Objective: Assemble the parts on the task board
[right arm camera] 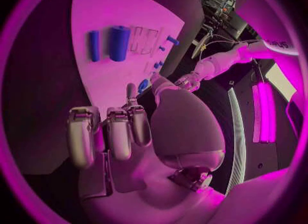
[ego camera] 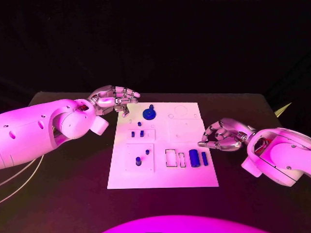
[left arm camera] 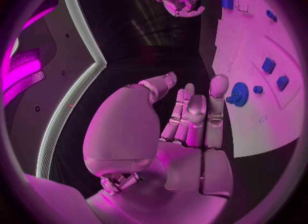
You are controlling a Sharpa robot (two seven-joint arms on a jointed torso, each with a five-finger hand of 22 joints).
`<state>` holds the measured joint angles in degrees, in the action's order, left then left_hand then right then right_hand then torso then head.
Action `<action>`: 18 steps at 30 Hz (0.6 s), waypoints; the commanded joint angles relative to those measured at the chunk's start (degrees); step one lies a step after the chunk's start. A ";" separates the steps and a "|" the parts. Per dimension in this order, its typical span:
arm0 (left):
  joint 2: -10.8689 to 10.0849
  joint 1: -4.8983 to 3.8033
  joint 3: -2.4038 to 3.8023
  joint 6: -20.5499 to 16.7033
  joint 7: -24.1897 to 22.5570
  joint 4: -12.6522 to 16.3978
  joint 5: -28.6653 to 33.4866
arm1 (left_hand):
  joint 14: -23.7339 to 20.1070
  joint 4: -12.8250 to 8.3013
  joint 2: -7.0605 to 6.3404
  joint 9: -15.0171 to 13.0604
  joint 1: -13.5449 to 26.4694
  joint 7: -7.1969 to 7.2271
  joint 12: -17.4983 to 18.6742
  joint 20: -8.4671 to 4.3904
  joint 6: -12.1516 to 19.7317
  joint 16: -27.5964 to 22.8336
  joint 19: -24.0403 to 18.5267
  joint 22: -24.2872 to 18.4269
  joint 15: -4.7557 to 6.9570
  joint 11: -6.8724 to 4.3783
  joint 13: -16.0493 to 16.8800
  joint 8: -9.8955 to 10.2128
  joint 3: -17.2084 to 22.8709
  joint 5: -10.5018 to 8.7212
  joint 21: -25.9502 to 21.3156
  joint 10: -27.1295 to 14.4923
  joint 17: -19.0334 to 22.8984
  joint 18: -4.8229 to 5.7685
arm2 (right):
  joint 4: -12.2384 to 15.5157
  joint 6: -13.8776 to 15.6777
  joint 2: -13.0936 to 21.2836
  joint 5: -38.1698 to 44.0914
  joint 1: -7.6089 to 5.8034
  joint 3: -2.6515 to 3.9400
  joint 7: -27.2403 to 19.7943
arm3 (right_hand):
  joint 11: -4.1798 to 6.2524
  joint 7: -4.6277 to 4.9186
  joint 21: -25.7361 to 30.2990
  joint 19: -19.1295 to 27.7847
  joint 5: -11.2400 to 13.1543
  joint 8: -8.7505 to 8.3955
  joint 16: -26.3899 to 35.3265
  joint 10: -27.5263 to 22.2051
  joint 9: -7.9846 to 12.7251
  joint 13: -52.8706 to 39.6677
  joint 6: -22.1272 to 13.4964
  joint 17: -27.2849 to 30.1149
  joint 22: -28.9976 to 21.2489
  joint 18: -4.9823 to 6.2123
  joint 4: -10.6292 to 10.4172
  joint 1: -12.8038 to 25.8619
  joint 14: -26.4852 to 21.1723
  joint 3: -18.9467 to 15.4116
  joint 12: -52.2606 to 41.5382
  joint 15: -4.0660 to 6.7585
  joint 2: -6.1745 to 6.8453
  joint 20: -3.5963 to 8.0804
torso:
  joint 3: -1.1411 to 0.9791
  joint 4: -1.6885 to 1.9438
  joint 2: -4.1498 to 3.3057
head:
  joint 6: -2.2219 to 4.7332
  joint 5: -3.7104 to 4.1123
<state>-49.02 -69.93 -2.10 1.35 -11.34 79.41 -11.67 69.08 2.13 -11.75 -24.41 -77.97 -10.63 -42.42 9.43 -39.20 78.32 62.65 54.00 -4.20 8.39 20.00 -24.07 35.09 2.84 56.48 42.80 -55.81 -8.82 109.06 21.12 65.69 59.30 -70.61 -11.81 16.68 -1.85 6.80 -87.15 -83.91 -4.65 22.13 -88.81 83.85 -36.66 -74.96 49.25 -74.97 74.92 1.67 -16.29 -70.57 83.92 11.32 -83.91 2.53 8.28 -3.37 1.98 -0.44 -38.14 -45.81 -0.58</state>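
The white task board (ego camera: 163, 170) lies mid-table. A round blue part with a knob (ego camera: 150, 114) stands near its far edge, and small blue parts (ego camera: 136, 133) sit in the left-hand recesses. A thick blue cylinder (ego camera: 194, 158) and a thinner one (ego camera: 204, 158) lie at the near right. My left hand (ego camera: 115, 98) hovers by the board's far left corner, fingers straight and holding nothing; the left wrist view shows its fingers (left arm camera: 195, 116) to the left of the round part (left arm camera: 239, 94). My right hand (ego camera: 222, 136) sits at the board's right edge, fingers curled in, nothing in it.
Black table (ego camera: 71, 194) surrounds the board on all sides. Two outlined rectangular slots (ego camera: 171, 158) lie just left of the cylinders. The right wrist view shows both cylinders (right arm camera: 118, 42) beyond my right hand (right arm camera: 128, 131).
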 commanded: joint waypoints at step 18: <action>-0.02 0.06 -0.02 0.85 -0.49 0.08 -0.03 | -0.26 0.32 0.22 0.01 0.25 -1.68 -0.38 0.00 0.35 0.23 -0.36 -0.05 -0.04 0.00 -0.11 -0.32 -0.15 0.22 -0.27 -0.28 0.03 -0.44 | -1.39 1.40 -4.17 8.77 5.30 -0.54 13.75 | -0.60 0.24 -1.69 -5.71 -1.14 -1.15 -0.59 1.47 -0.35 -9.46 -0.69 -13.43 14.35 -1.38 -0.28 1.82 5.76 -2.31 -0.75 -0.82 0.13 -0.64 | 0.16 -0.26 0.13 | -0.40 -0.07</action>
<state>-49.06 -69.89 -2.15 1.37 -11.37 79.36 -11.68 69.08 2.13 -11.75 -24.41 -77.97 -10.63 -42.42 9.43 -39.20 78.32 62.65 54.00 -4.20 8.39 19.95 -24.06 35.09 2.84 56.47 42.80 -55.81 -8.83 107.86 21.96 61.73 66.77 -65.49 -12.34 28.52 -2.05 7.03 -88.63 -84.12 -5.54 21.38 -89.11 84.03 -36.95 -74.95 48.84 -74.96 74.91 0.81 -16.60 -69.06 84.02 9.26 -84.42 2.25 8.28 -3.59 2.11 -0.63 -38.01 -46.16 -0.47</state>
